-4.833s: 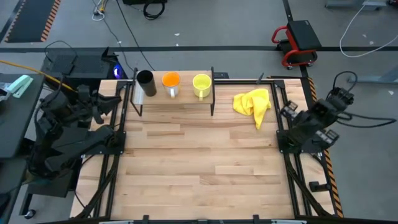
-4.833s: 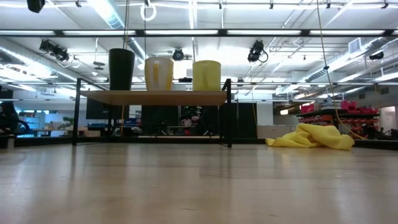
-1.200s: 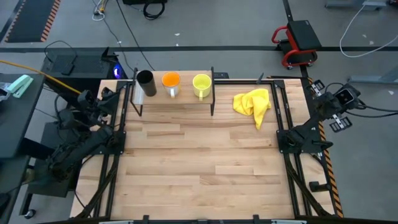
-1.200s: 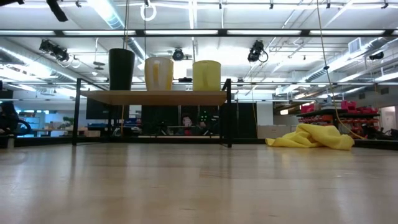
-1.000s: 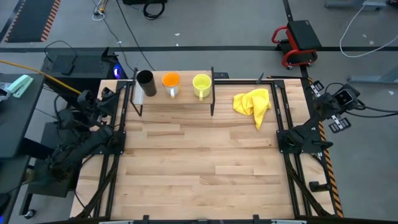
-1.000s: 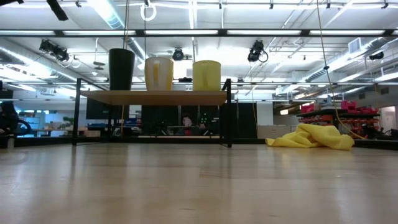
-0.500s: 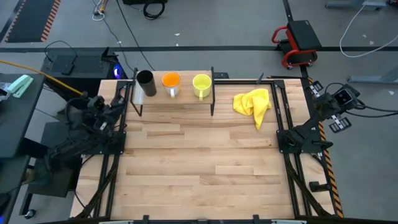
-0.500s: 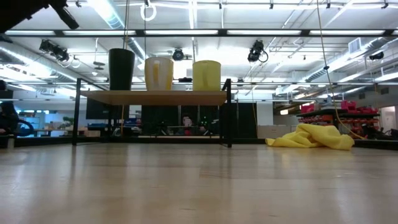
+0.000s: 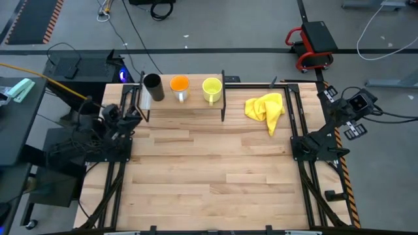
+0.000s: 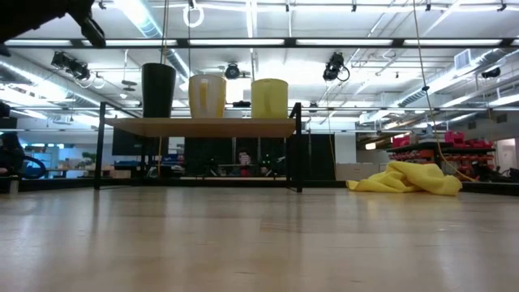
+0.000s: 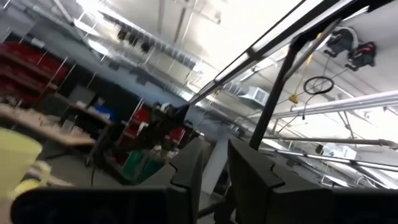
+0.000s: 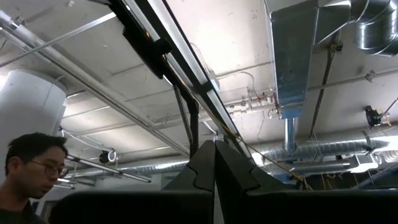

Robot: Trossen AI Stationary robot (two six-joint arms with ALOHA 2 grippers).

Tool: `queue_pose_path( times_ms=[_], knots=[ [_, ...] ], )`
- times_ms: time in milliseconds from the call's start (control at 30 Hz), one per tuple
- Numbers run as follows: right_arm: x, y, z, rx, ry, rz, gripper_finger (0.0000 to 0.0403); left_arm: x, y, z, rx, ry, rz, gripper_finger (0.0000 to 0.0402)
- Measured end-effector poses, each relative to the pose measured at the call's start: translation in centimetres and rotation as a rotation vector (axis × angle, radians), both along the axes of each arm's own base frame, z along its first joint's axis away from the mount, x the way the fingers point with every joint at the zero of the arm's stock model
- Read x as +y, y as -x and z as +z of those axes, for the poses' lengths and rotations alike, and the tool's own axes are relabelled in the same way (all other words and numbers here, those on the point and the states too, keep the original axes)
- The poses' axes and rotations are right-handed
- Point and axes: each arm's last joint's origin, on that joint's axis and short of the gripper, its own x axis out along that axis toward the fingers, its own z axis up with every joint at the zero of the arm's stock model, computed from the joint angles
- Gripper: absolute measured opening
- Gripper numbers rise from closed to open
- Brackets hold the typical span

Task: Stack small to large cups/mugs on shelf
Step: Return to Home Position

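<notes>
Shelf (image 9: 196, 101) stands at the far edge of the table (image 9: 209, 170) in the high view. Three vessels are upright in one row on its board: black cup (image 9: 151, 83) at the left end, orange mug (image 9: 179, 84) in the middle, yellow mug (image 9: 211, 87) at the right end. They are close to one another; contact cannot be judged. A yellow cloth (image 9: 266, 108) lies crumpled on the table to the right of the shelf, apart from it. The left gripper (image 9: 125, 111) is at the table's left edge, near the shelf's left posts. The right gripper (image 9: 326, 94) is beyond the table's right edge, well apart from the shelf.

Low view: the shelf board (image 10: 203, 126) sits raised on black posts and carries the black cup (image 10: 158, 89), orange mug (image 10: 207, 96) and yellow mug (image 10: 269, 98) side by side. The cloth (image 10: 405, 178) rests on the table surface. A dark piece of an arm shows in the upper corner.

Left wrist view: the left gripper (image 11: 216, 146) points up at the ceiling. Its fingers (image 11: 186, 174) are parted by a narrow gap, with nothing between them.

Right wrist view: the right gripper (image 12: 214, 144) also points upward. Its fingers (image 12: 239, 177) are pressed together and hold nothing. A person (image 12: 28, 168) appears at the edge.
</notes>
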Motion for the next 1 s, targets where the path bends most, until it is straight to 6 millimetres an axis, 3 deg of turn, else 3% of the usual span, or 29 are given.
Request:
queue_pose_path(
  times_ms=[633,1000],
  knots=[
    [0.1,-0.2,-0.2,0.031,0.000,0.020,0.0013,-1.7,-0.6,-0.8,0.088,0.056,0.005,0.0088],
    [0.3,-0.3,-0.4,0.059,0.015,0.025,0.0013,-2.2,-0.9,-1.5,0.186,-0.018,0.036,0.0082]
  ],
)
